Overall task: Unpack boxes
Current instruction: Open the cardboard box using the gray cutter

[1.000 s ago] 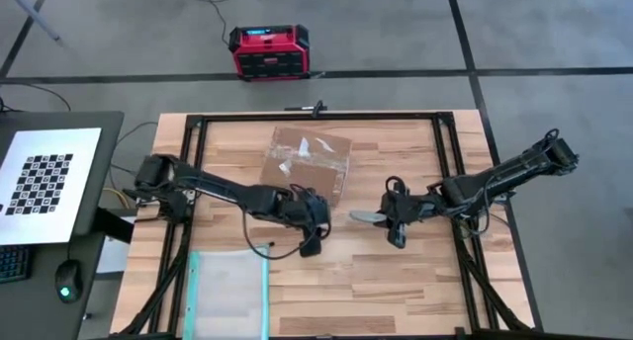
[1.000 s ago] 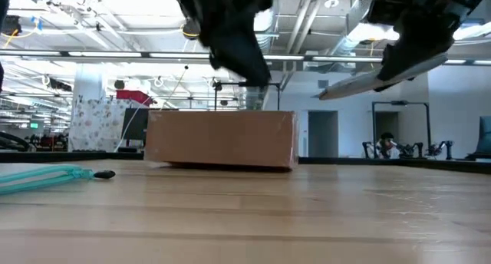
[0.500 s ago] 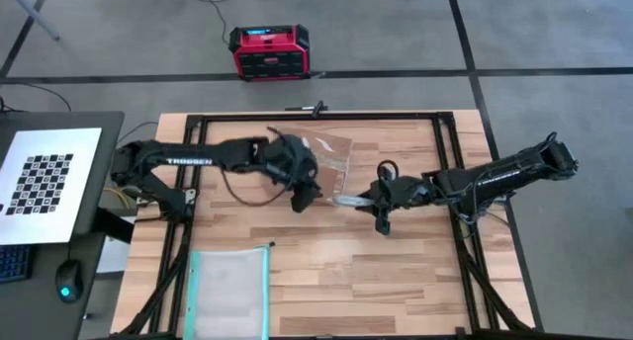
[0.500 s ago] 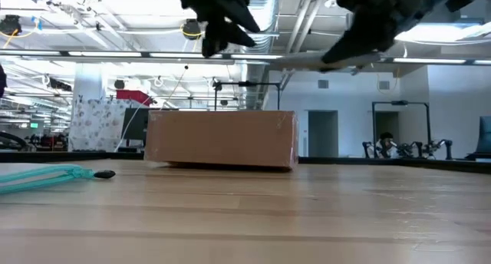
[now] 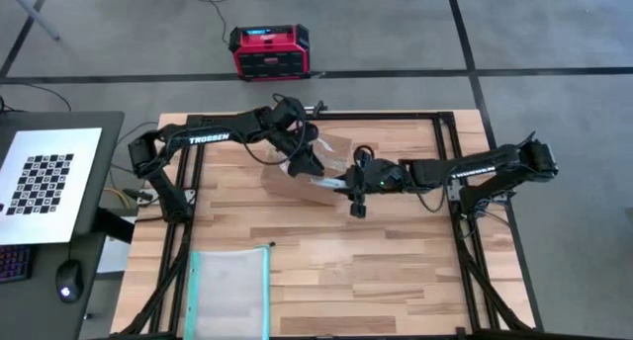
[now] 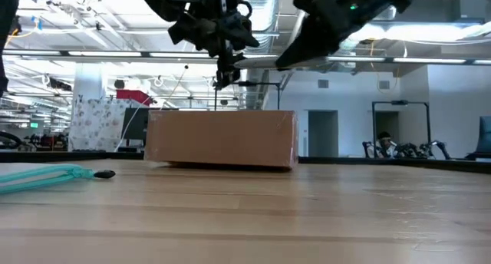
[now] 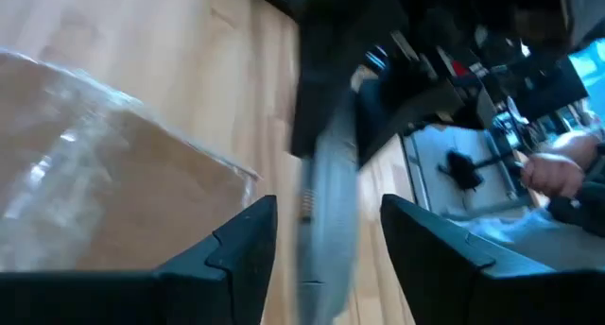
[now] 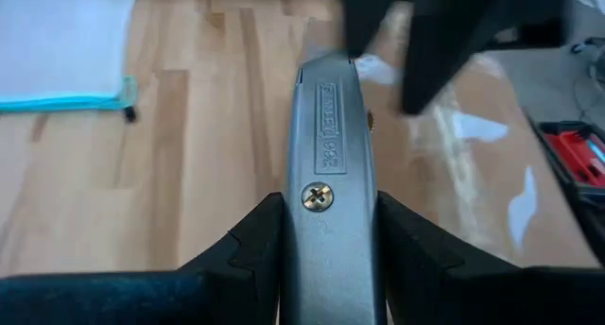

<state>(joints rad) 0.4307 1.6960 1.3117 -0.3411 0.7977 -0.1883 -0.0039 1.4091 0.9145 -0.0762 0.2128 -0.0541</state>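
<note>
The brown cardboard box [image 5: 336, 150] with clear tape stands on its bottom at the table's far middle, flaps shut [image 6: 222, 139]. My right gripper [image 5: 354, 185] is shut on a grey utility knife [image 8: 326, 127] that points toward the table's left, over the box's right part. My left gripper [image 5: 305, 167] hangs open above the box. In the left wrist view its two fingers [image 7: 236, 249] stand on either side of the knife's front end [image 7: 326, 212], with a gap on both sides. My right gripper pinches the knife's handle [image 8: 321, 197] between its two fingers, which sit on the handle's two narrow edges; the screw face is turned toward the wrist camera. The fingers run along the knife, coming from the table's right and slanting down. The knife is lifted clear above the box.
A clear pouch with teal edges [image 5: 229, 291] lies flat at the table's near left. A red and black case [image 5: 267, 51] stands on the floor beyond the far edge. A black frame [image 5: 450, 172] runs along the table's sides. Bare wood lies near and right of the box.
My left gripper has swung from the table's middle toward the far edge and now hangs over the box, its wrist rolled. My right gripper has carried the knife toward the table's left, up to the box's right part. The box has stayed put.
</note>
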